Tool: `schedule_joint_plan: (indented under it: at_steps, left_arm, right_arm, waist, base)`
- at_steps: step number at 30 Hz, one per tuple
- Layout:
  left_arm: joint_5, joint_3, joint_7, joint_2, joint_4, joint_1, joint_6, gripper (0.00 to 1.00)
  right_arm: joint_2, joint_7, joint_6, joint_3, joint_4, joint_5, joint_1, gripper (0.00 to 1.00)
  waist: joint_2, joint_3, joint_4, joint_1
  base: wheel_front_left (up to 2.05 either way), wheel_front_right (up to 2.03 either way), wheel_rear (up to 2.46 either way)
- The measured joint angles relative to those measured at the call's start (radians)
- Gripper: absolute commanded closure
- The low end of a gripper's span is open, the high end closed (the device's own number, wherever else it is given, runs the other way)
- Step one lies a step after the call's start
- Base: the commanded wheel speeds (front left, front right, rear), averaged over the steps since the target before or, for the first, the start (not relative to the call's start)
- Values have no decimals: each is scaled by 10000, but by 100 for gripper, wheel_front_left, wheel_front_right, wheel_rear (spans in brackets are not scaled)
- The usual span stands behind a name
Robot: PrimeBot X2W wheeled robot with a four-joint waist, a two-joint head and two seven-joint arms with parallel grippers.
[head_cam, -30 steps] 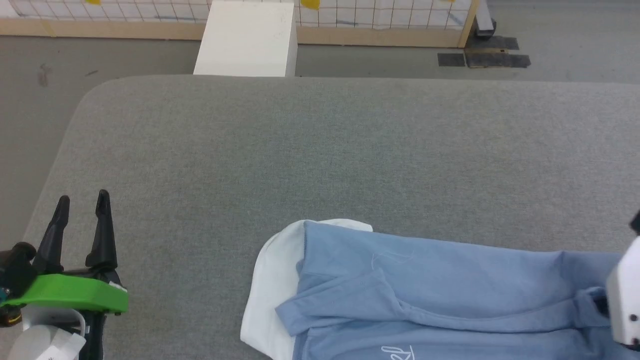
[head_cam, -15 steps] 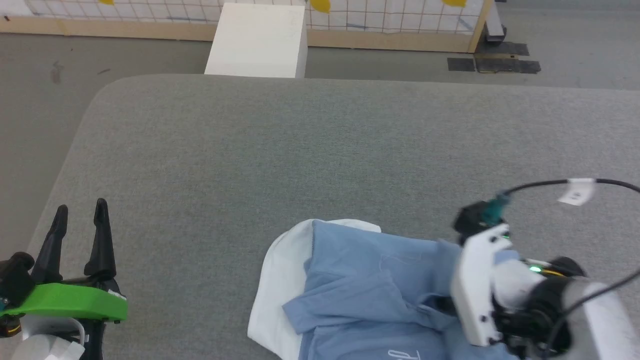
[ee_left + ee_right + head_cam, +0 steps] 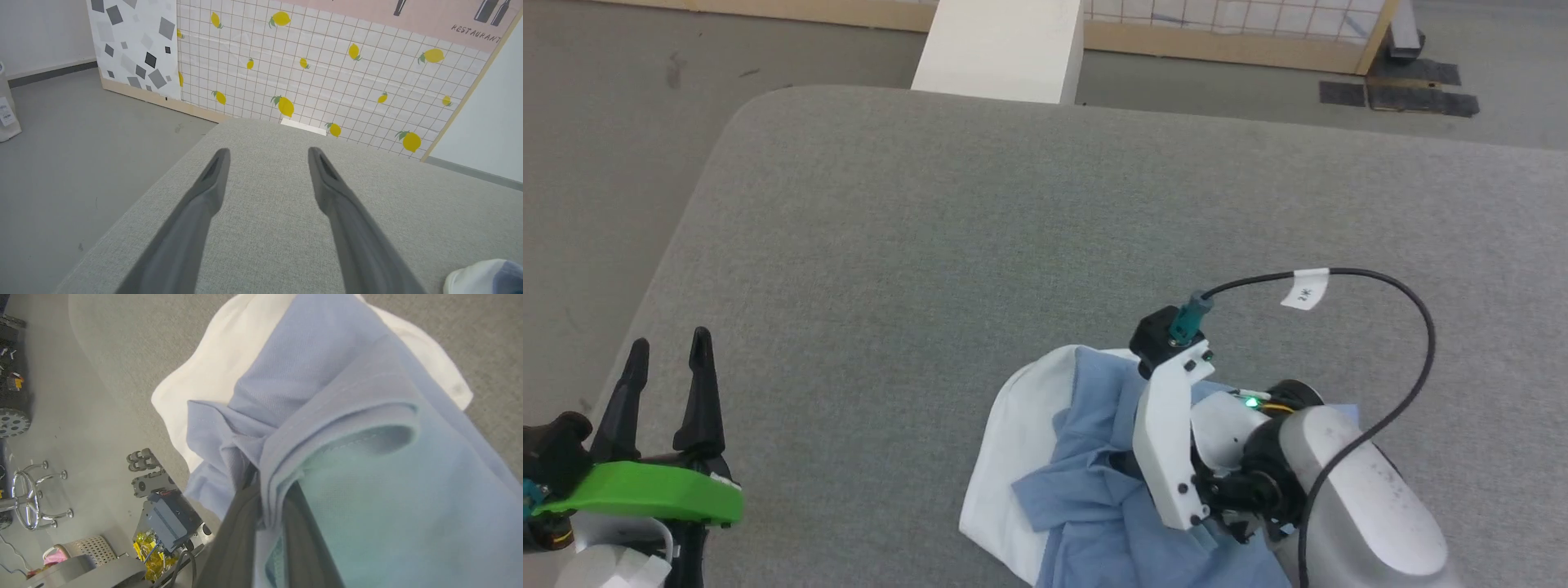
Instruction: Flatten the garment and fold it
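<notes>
The left gripper [image 3: 268, 151] holds its 2 dark fingers [image 3: 204, 204] wide apart above the grey table [image 3: 265, 228], gripping nothing. A white and blue edge of the garment [image 3: 486, 277] lies at the lower right corner; behind is a lemon-patterned wall [image 3: 310, 69].

A white box [image 3: 1001, 49] is set just beyond the far edge of a grey fabric-covered table [image 3: 947, 245]; a lemon-printed grid panel [image 3: 327, 73] is stood behind; dark mats [image 3: 1413, 96] are laid on the floor [image 3: 596, 163].
</notes>
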Motion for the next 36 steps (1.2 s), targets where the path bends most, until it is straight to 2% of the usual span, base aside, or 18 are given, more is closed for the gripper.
schedule_joint_plan:
  at_steps: [8,9,10,14,19,23,30,36]
  left_arm:
    - [-13,-56,-2,-77,201,-103,-117,0]
    - [-13,-56,-2,-81,222,-104,-119,0]
    - [-12,-65,-2,-82,238,-105,-123,0]
    - [21,-134,-2,-98,276,-109,-153,0]
    - [75,-244,-2,-136,293,-110,-157,0]
    - [94,-293,2,-142,276,-98,-132,0]
    - [431,-441,48,-142,67,-65,33,0]
    - [617,-414,44,-169,-194,-14,215,0]
  right_arm:
    - [19,-1266,2,516,1893,188,-559,99]
    - [19,-1413,2,602,1988,291,-625,88]
    - [17,-1498,2,700,2050,387,-675,0]
    - [17,-1755,0,1335,2023,1218,-913,0]
    - [19,-2201,0,2320,1294,2522,-1342,0]
    - [50,-2679,0,2629,884,2715,-1685,0]
    - [-23,-4301,0,1593,-199,2343,-1879,0]
    - [-790,-6579,0,-213,-1639,1538,-1768,0]
  waist:
    - [0,181,288,0]
    - [0,176,283,0]
    - [0,165,274,0]
    - [0,67,176,0]
    - [0,-175,2,0]
    - [0,-417,-181,0]
    - [0,-852,-633,0]
    - [0,-1164,-1116,0]
  base:
    - [0,0,0]
    - [0,0,0]
    - [0,0,0]
    - [0,0,0]
    - [0,0,0]
    - [0,0,0]
    - [0,0,0]
    - [0,0,0]
